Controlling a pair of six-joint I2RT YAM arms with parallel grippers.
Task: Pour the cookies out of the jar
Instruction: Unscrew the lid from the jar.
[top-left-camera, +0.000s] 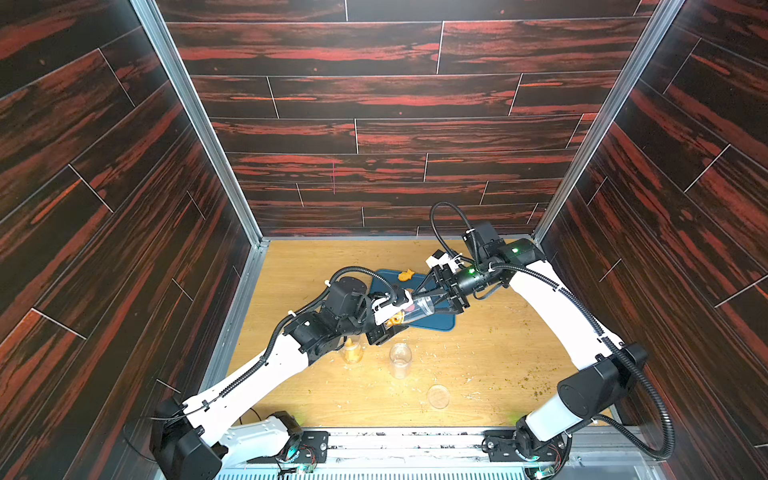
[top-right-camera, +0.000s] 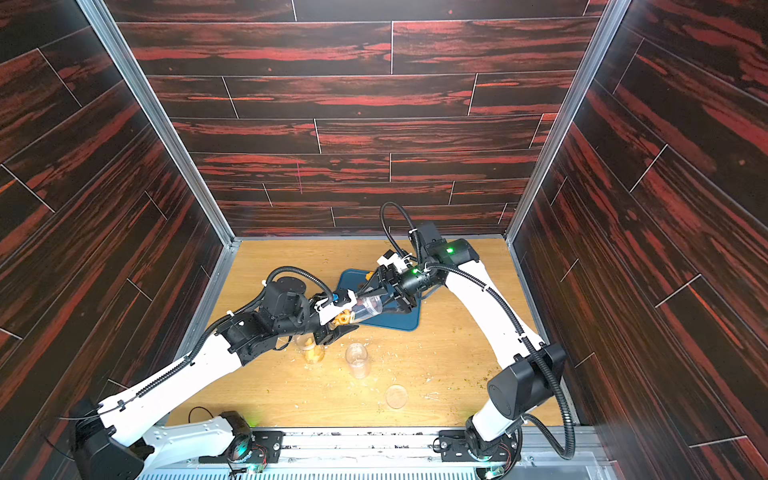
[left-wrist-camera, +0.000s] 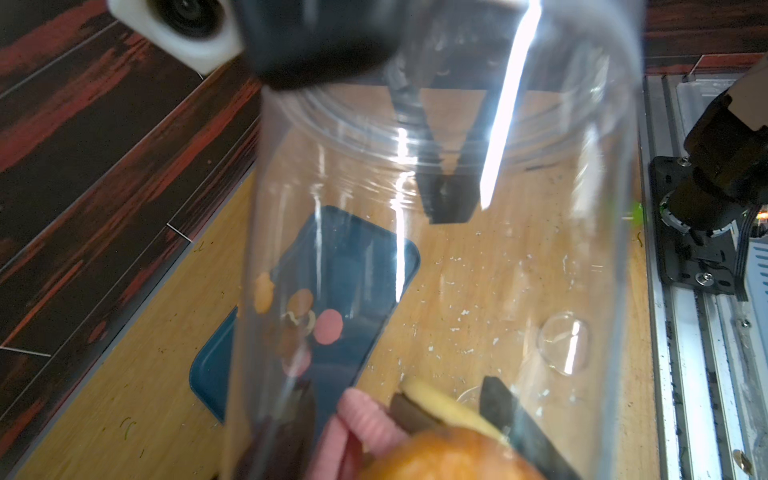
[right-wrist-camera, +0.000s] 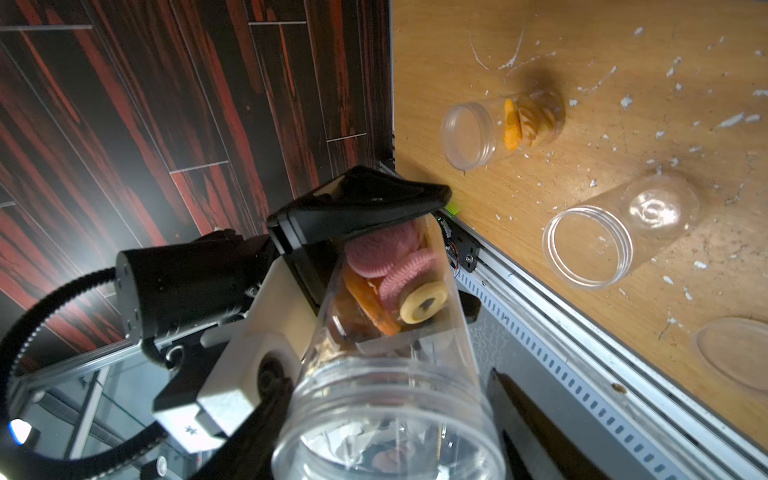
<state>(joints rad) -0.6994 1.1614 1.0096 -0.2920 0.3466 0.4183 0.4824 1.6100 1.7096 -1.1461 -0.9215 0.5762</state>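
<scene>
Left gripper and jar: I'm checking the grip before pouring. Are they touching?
Touching. The right wrist view shows the left gripper with a finger pressed against the jar.

I see: blue tray (top-left-camera: 438, 323) | empty clear jar (top-left-camera: 400, 359) beside orange-snack jar (top-left-camera: 352, 351) | clear lid (top-left-camera: 438, 396) near | crumbs (top-left-camera: 536, 386) on table (top-left-camera: 299, 395)

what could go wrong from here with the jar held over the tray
1. The right gripper sits right at the mouth of the jar, so the cookies may hit it and scatter off the blue tray.
2. The left gripper holds only the jar's closed end; the smooth plastic might slip or twist.
</scene>
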